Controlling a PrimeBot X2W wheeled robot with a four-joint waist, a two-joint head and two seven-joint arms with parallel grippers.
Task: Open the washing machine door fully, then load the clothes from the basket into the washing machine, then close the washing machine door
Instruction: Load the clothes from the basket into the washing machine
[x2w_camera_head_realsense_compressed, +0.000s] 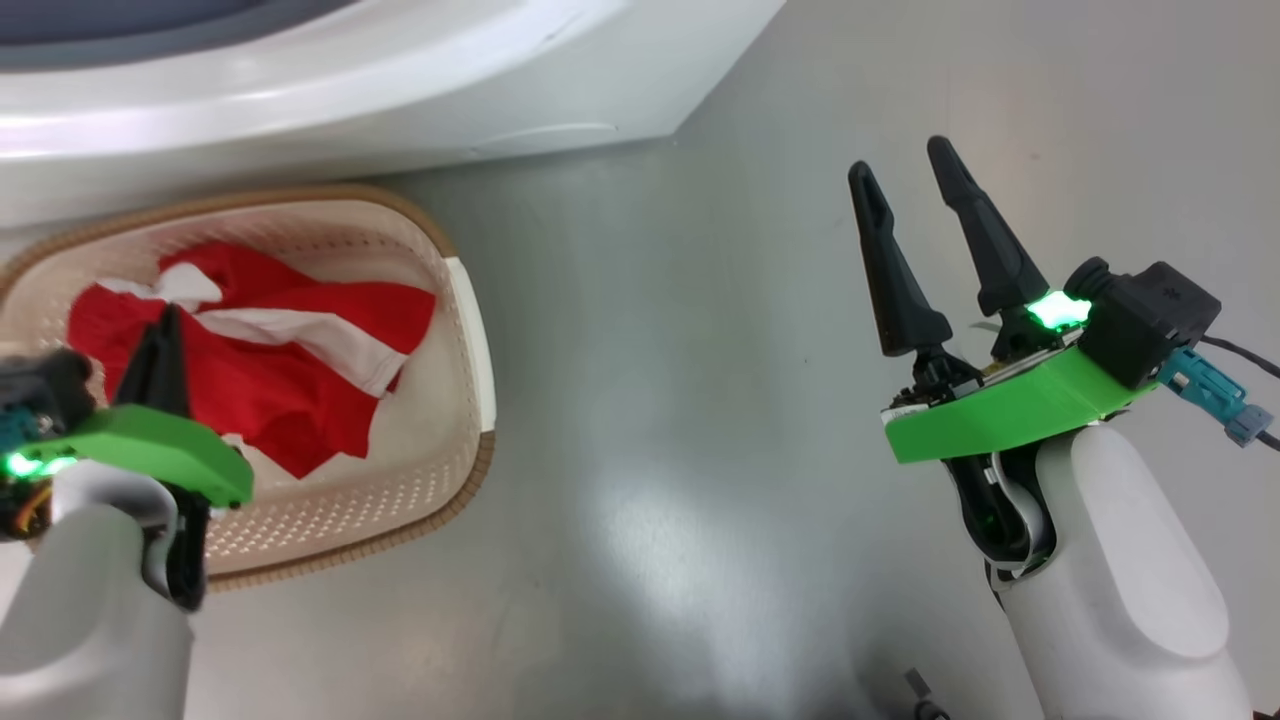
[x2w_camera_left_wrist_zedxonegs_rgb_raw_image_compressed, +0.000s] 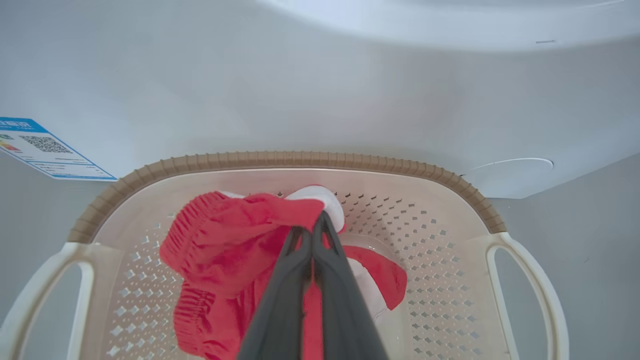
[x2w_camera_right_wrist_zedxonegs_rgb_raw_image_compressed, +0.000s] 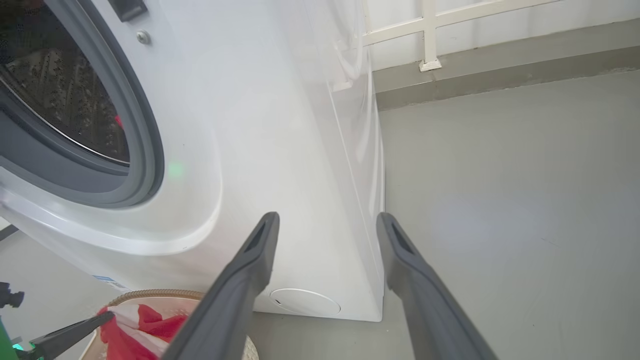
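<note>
In the head view, the left tool (x2w_camera_head_realsense_compressed: 168, 322) was pinched shut on the red clothes (x2w_camera_head_realsense_compressed: 300, 345). They lay in the basket (x2w_camera_head_realsense_compressed: 462, 310) on the floor, just in front of the washing machine (x2w_camera_head_realsense_compressed: 400, 90). The right tool (x2w_camera_head_realsense_compressed: 903, 165) stood wide and empty, well apart. In the left wrist view, the fold between the shut fingers looked thin, so it could slip free on lifting. In the right wrist view, the drum (x2w_camera_right_wrist_zedxonegs_rgb_raw_image_compressed: 65, 95) gaped open. Trailing cloth might snag the basket rim and drag it along.

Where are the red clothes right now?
The clothes lie in the basket at the head view's left, just before the washing machine, pinched by the left gripper.
</note>
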